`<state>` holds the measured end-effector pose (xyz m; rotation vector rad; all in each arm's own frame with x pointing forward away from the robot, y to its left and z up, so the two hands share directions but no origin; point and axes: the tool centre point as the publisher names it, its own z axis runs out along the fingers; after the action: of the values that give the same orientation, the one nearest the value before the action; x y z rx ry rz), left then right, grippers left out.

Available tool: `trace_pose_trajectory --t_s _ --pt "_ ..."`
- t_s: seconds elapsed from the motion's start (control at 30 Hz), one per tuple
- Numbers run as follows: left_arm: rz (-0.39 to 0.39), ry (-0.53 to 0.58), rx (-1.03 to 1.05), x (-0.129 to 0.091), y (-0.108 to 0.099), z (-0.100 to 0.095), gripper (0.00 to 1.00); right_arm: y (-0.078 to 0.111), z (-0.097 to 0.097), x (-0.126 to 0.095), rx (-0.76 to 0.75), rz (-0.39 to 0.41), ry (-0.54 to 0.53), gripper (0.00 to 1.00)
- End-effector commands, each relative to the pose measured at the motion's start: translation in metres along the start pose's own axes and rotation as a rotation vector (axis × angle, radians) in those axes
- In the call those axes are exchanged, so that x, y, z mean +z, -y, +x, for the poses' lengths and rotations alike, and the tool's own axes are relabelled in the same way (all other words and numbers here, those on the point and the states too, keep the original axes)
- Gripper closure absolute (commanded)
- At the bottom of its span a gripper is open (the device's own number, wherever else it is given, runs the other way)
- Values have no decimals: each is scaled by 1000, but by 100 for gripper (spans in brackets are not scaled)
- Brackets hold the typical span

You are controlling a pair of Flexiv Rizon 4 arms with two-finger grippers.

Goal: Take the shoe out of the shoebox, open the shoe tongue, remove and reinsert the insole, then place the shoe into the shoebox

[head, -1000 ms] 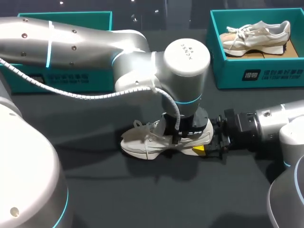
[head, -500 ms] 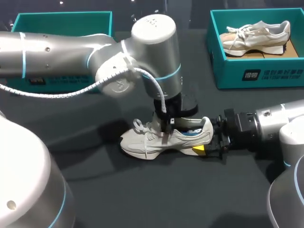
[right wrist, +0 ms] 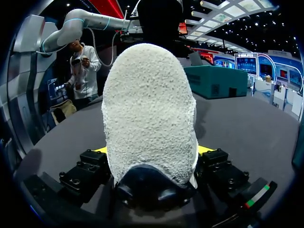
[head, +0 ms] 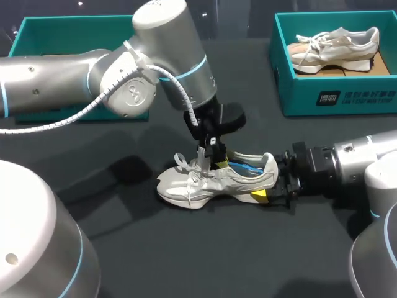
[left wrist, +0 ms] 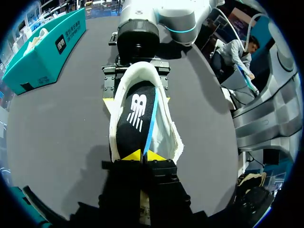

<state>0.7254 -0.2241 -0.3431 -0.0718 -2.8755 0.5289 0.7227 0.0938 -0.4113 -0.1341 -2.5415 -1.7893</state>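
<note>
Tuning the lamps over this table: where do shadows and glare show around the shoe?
Head view: left arm shows bright highlights and throws a shadow on the table beside the shoe. Left wrist view: faint shadow beside the shoe. Right wrist view: heel evenly lit, no glare.

Right wrist view: shoe heel sits between fingers of right pincer. Left wrist view: toe and laces hidden beneath left pincer; anything pinched there, indeterminate.
</note>
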Motion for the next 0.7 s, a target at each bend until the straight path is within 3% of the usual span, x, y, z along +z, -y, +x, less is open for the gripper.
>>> trace_pose_trajectory --t_s 0.03,0.43,0.7 --pt "62 -25 -20 -8 -8 -3 100 1 2 0 1 5 2 100" --pt "130 -69 -83 -12 -16 -7 100 1 2 0 1 5 2 100" --pt "168 -64 -69 -19 -10 -4 100 1 2 0 1 5 2 100"
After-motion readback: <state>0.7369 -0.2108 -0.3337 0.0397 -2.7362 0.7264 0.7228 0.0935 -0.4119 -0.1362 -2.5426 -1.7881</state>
